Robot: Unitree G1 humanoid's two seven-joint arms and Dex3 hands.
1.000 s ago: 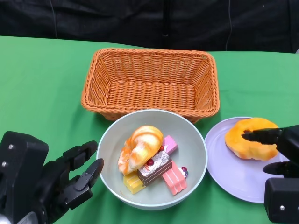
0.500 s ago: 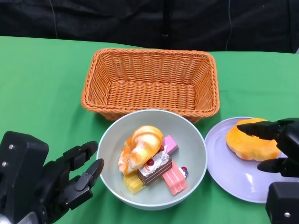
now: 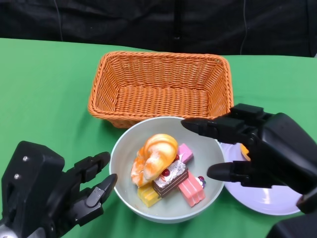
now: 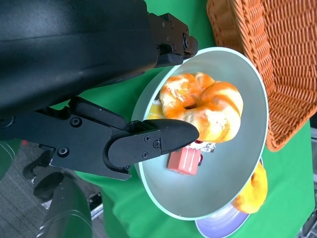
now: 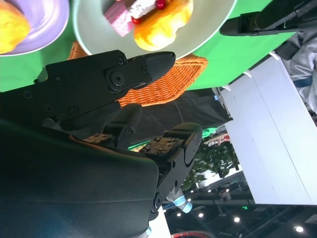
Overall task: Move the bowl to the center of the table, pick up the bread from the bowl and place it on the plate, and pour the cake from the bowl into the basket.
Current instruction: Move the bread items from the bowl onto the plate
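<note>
Head view: bowl [image 3: 124,163] at centre-bottom, with bread [image 3: 154,154] and cake [image 3: 171,180] inside; basket [image 3: 159,88] above; plate [image 3: 270,201] lower right. Left hand [image 3: 59,196] lower left, fingers apart, empty. Right hand [image 3: 257,146] over bowl's right rim, fingers spread, empty.

Right wrist view: bowl [image 5: 208,27] along top, plate [image 5: 47,27] upper left.

Left wrist view: bread [image 4: 205,106] centre.

In the head view the right hand [image 3: 257,151] covers most of the plate [image 3: 262,198] and nearly all of the bread on it [image 3: 244,150], of which only an orange sliver shows. The left hand [image 3: 59,198] is cut off by the near edge. In the bowl [image 3: 121,153], the yellow cake [image 3: 147,194] lies mostly visible in front of the twisted bread [image 3: 154,152]. The basket [image 4: 277,59] runs off the left wrist view's edge.
</note>
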